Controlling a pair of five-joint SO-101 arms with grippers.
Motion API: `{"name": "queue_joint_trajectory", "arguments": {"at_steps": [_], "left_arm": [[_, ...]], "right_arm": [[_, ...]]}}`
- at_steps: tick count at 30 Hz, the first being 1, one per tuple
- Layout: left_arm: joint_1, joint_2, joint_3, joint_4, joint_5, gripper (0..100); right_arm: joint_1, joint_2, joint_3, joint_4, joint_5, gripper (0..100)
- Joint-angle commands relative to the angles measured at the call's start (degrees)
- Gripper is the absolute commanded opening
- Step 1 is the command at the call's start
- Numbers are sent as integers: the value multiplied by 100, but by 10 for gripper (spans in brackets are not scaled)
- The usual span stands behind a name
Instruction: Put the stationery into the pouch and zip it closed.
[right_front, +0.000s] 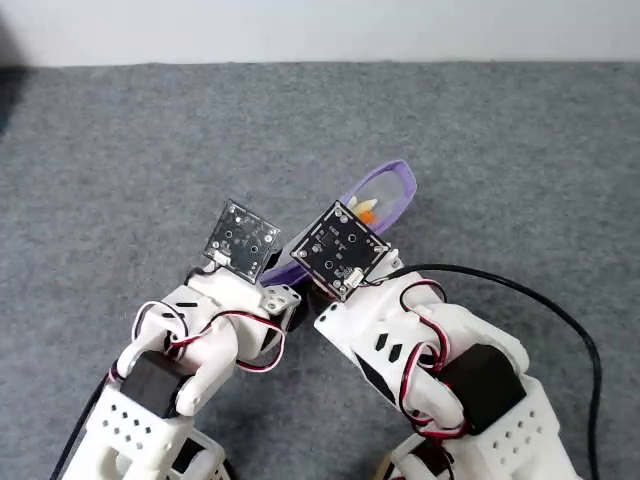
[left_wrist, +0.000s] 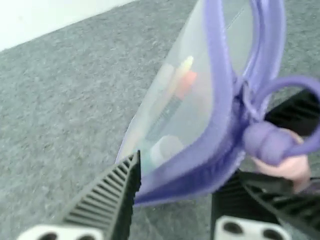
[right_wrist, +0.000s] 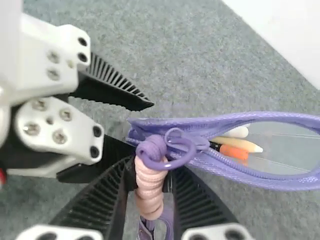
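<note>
Pouch (left_wrist: 190, 115) end inside left pincer (left_wrist: 182, 175); right pincer (right_wrist: 152, 172) pinches zipper pull (right_wrist: 150, 192).

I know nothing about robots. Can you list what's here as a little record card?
surface: grey mat
pouch: clear, purple-edged, at the arms' tips
contents: pens inside the pouch
zip: looks open beside the pens
pull: coiled cord on the zip
right pincer: shut on the pull
left pincer: at the pouch's end
</note>
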Motion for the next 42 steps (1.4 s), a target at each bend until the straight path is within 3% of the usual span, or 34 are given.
{"name": "queue_joint_trajectory", "arguments": {"at_steps": [1,7,13,15,21,29,35,42], "left_arm": [[176,-35,-119,-510,79,210],[220,-35,-110,-835,62,198],[536,-79,75,-949,44,25],[580,-79,84,-949,44,13],[466,-88,57,-914,44,13],[-62,-97,-22,-765,44,12],[-26,-97,-523,-18,53,12],[-18,-484,-418,53,70,11]], "right_arm": [[-13,92,-202,242,79,8],[-295,92,-202,444,193,8],[-145,92,-273,426,185,8],[92,127,-404,382,193,8],[1121,163,-440,-470,404,8],[1947,171,-185,-1886,413,8],[2387,171,440,-3160,431,8],[2730,180,1196,-4356,431,8]]}}
